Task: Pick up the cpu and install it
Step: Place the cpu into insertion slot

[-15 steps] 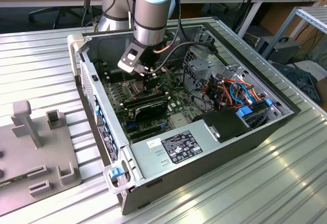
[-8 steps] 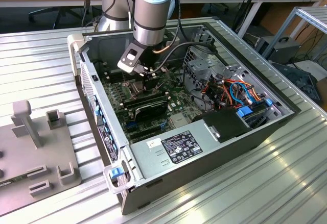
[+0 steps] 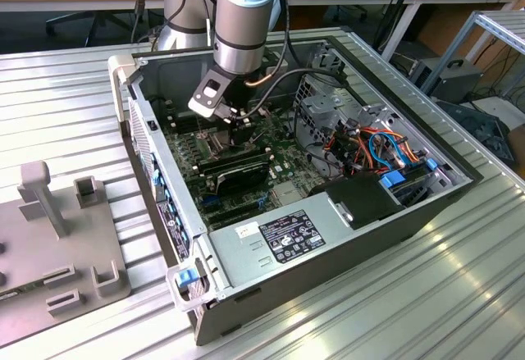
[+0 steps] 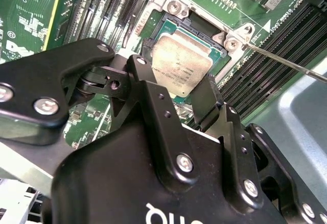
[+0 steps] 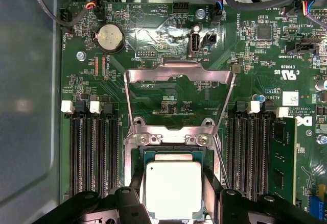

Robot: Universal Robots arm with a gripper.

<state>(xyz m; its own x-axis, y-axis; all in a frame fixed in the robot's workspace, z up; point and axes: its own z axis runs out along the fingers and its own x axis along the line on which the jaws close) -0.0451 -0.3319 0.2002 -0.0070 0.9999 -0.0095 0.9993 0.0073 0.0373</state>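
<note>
Gripping the cpu (image 5: 173, 198) by 2 edges over its socket (image 5: 173, 154), our gripper (image 5: 173, 183) sits part open; we see the open case (image 3: 344, 274) mid-frame in the exterior view.

Gripper (image 4: 174, 76) clasping the cpu (image 4: 184, 63) by opposite edges over the socket (image 4: 202, 27); memory slots (image 4: 276, 55) on either side.

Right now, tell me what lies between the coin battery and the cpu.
In the first wrist view, the socket's open metal frame lies between the coin battery and the cpu.
</note>
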